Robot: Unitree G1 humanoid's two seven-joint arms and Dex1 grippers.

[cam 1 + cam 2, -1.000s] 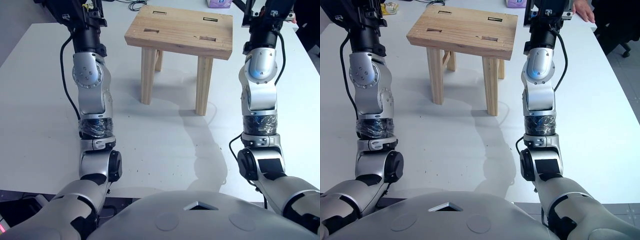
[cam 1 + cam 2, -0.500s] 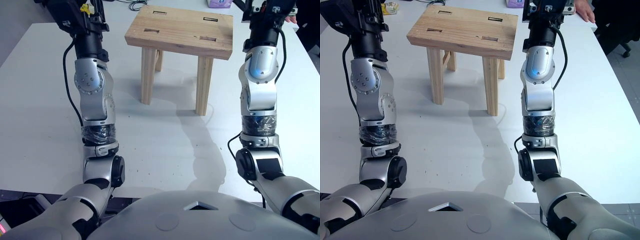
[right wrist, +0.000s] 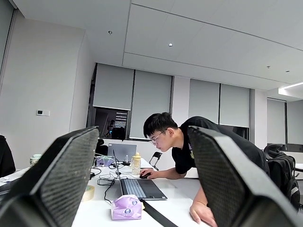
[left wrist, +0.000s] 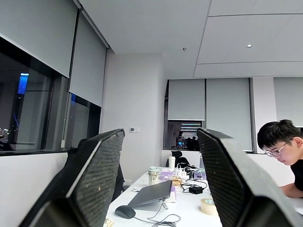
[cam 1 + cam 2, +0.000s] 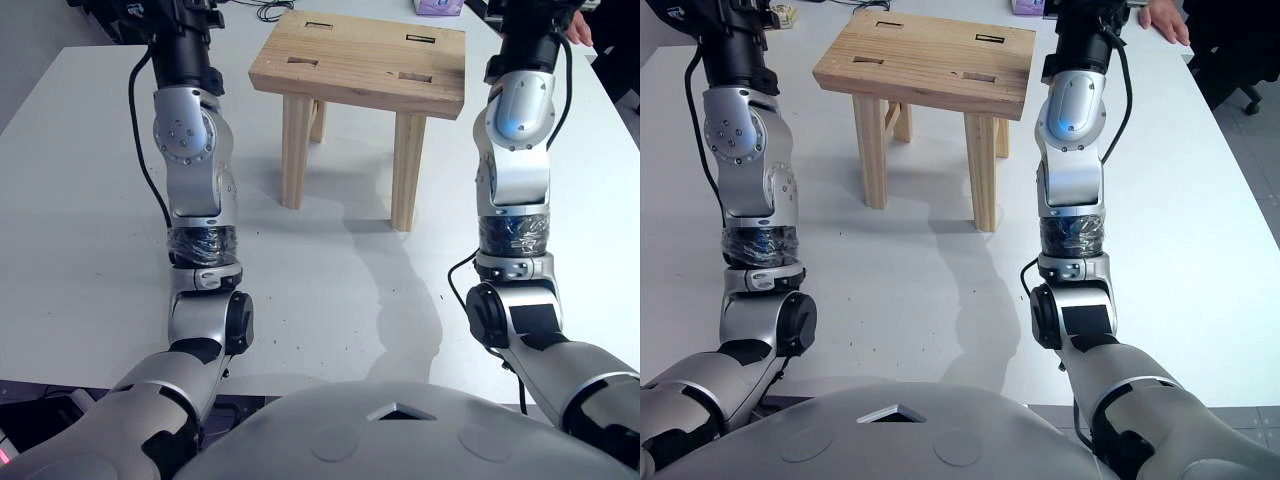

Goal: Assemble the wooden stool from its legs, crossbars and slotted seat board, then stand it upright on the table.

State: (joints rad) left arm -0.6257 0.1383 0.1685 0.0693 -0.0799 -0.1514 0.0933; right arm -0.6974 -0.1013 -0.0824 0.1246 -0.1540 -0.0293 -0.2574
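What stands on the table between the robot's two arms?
The assembled wooden stool stands upright there on the white table; the tabletop in front of it is bare. Both eye views show this.

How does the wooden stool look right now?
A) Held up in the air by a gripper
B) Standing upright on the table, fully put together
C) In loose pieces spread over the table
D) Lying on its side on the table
B: the stool stands whole and upright on the white table, seat uppermost, with nothing holding it.
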